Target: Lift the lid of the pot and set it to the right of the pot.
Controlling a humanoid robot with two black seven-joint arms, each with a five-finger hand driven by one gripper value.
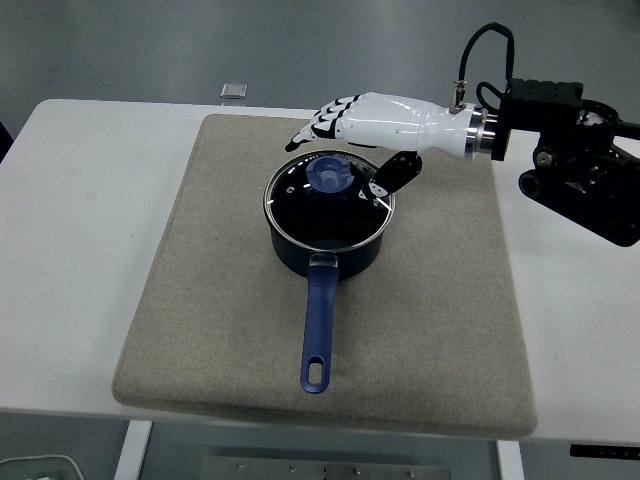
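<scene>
pot point(328, 240) sat mid-mat, slightly toward the far edge of the mat point(200, 300), blue handle point(317, 330) pointing at the near edge of the table point(70, 250). lid point(300, 205) seated flat on the pot rim, glass with metal band, blue knob point(329, 175) at centre. mat covering most of the table's middle, running almost to the near edge.

right hand point(365, 125) in from the right edge, white shell, black joints, hovering above the far-right part of the lid. fingers point(318, 127) stretched out nearly straight toward the left, tips past the knob on its far side, thumb point(390, 178) hanging down over the lid's right rim. spread and loose, nothing gripped. cannot tell whether thumb tip touches the lid or just sits over it. no contact visible between fingers and knob.

black forearm point(570, 150) and cable over the table's right edge.

small grey object point(233, 91) at the table's far edge, close to the mat's far-left corner.
</scene>
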